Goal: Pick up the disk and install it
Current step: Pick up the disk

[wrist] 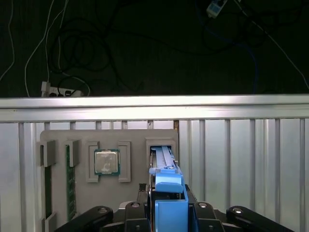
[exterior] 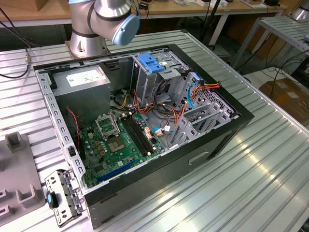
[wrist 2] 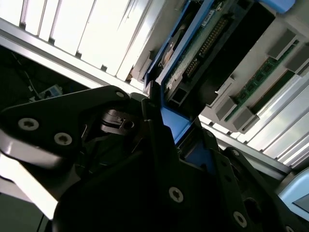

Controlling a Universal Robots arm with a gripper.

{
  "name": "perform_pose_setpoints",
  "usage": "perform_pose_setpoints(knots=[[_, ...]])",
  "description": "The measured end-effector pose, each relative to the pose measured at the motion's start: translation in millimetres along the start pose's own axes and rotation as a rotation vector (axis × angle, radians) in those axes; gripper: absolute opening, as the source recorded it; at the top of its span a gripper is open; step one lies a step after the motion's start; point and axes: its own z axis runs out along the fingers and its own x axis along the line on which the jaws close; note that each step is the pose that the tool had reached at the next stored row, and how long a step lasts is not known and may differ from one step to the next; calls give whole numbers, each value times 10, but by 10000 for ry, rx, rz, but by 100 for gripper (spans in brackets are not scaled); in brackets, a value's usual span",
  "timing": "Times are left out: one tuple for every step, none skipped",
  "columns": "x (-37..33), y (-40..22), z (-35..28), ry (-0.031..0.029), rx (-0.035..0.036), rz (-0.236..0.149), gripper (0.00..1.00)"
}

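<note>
The disk [wrist: 166, 181] stands on edge in a slot of the grey tray [wrist: 130, 137]; the pincer [wrist: 170, 209] grips its blue frame.

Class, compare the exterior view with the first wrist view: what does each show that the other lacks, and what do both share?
Exterior view: the open computer case with its motherboard, a grey drive cage topped by a blue bracket, and the arm's base. First wrist view: the disk in its blue carrier, standing in a slot of the grey tray, a processor chip in another pocket, and the gripper at the carrier. Both: the ribbed metal table and, apparently, that grey tray.
</note>
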Motion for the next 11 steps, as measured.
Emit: perform_pose_setpoints(knots=[[1,0,-39,14,-1,-1,37],[1,0,-63,20,0,0,37],[1,0,-88,28,-2,0,37],[1,0,-129,37,0,0,37],[1,0,-160,44,0,0,37],[2,0,-185,49,0,0,37],[2,0,-219,57,0,0,37],[2,0,-241,62,0,-1,37],[2,0,-266,67,0,0,37],[2,0,-290,71,1,0,37],[3,0,-318,76,0,-1,37]])
